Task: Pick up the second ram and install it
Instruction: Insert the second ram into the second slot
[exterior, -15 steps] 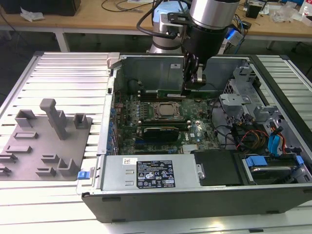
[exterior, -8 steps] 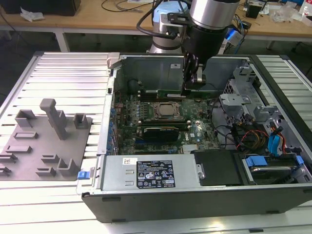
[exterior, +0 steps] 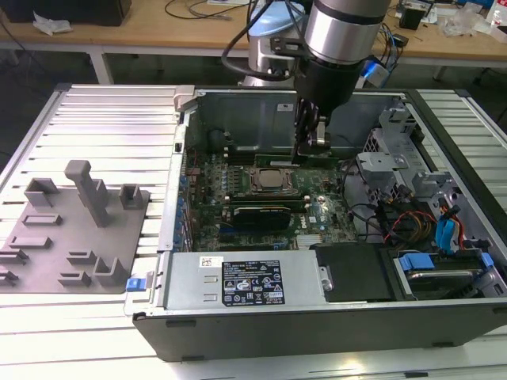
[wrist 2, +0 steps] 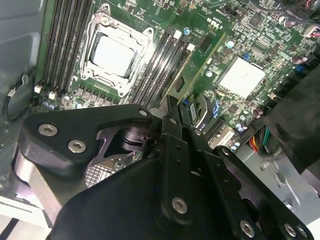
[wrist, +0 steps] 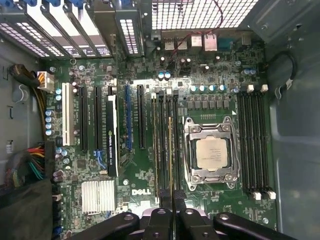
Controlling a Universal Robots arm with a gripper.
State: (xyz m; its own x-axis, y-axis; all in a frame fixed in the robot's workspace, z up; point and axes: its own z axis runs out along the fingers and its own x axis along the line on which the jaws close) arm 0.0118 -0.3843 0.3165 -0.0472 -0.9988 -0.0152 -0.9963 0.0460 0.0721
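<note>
The end effector [wrist: 172,202] is clamped on the second ram [wrist: 170,150], held on edge along the memory slots [wrist: 161,150]. In the exterior view, the end effector hangs at the processor socket's [exterior: 269,180] 1 o'clock.

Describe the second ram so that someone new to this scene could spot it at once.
In the open computer case, find the silver processor socket on the motherboard. Among the long black slots beside it, the second ram runs straight out from the gripper: a thin green strip seen edge-on, unlike the black, white-clipped slots.
</note>
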